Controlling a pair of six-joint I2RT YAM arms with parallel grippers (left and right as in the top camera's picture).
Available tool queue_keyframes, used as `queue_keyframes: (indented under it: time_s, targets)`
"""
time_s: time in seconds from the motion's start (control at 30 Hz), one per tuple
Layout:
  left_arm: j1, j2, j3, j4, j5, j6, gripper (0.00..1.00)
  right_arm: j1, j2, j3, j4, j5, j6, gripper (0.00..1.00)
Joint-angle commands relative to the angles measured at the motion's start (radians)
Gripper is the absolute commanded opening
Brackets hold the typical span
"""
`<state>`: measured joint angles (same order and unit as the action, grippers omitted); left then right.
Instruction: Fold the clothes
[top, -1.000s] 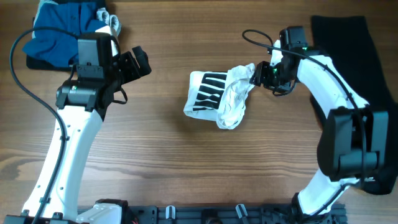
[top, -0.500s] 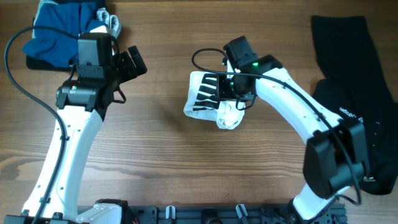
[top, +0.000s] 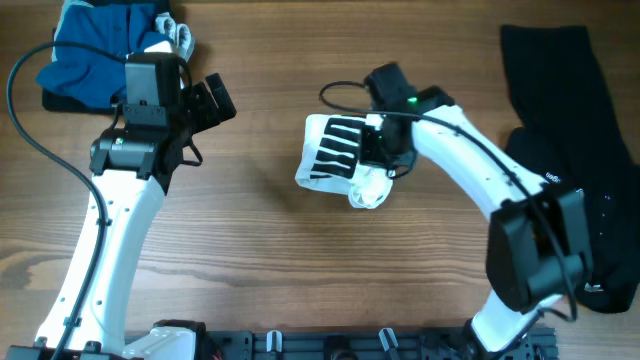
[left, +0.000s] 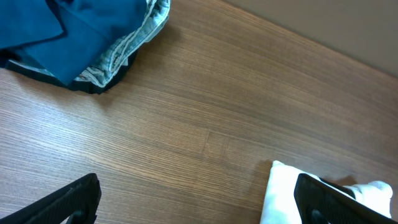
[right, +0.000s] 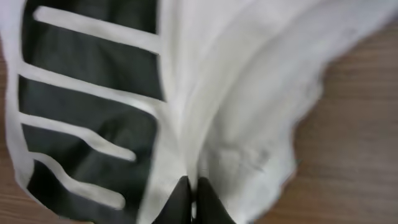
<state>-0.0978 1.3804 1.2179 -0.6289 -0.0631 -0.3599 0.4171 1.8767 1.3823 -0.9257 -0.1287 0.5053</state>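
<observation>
A crumpled white T-shirt (top: 330, 150) with a black bar-striped print lies at the table's middle. My right gripper (top: 380, 158) sits on its right half, with the fingertips (right: 184, 198) shut together on a crease of the white fabric (right: 249, 93), beside the print. My left gripper (top: 218, 100) hovers open over bare wood well to the left of the shirt. In the left wrist view its jaws (left: 199, 205) are spread wide with nothing between them, and the shirt's white edge (left: 280, 193) shows by the right finger.
A pile of blue and grey clothes (top: 100, 50) lies at the far left corner, also seen in the left wrist view (left: 68, 31). A black garment (top: 560, 100) with a small white logo lies along the right edge. Brown wood (top: 250, 250) surrounds the shirt.
My right gripper swung left from the shirt's right end to above its middle and closed its jaws. The left arm barely moved.
</observation>
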Motion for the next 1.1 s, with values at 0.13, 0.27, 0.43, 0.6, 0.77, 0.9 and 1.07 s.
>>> queue_keyframes:
  time_s: [0.13,0.27,0.43,0.6,0.77,0.9,1.07]
  targets:
    - [0.005,0.008,0.0,0.003,-0.017,0.016,1.0,-0.095,-0.08,-0.056,-0.056,0.025,-0.034,0.04]
    - [0.005,0.008,-0.001,-0.005,-0.017,0.016,1.0,-0.118,-0.079,-0.126,-0.027,0.028,-0.035,0.04]
    - [0.005,0.008,-0.001,-0.012,-0.018,0.016,1.0,-0.111,-0.134,-0.131,0.013,-0.143,-0.192,0.05]
    - [0.013,0.008,-0.001,-0.012,-0.036,0.016,1.0,-0.06,-0.22,-0.131,0.033,-0.157,-0.187,0.46]
    - [0.045,0.008,-0.001,-0.017,-0.035,0.015,1.0,-0.029,-0.176,-0.132,0.094,-0.122,-0.152,0.56]
    - [0.05,0.008,-0.001,-0.027,-0.035,0.015,1.0,-0.016,-0.106,-0.132,0.12,-0.04,-0.08,0.43]
    - [0.05,0.008,-0.001,-0.027,-0.035,0.016,1.0,-0.015,-0.087,-0.132,0.117,0.049,-0.031,0.11]
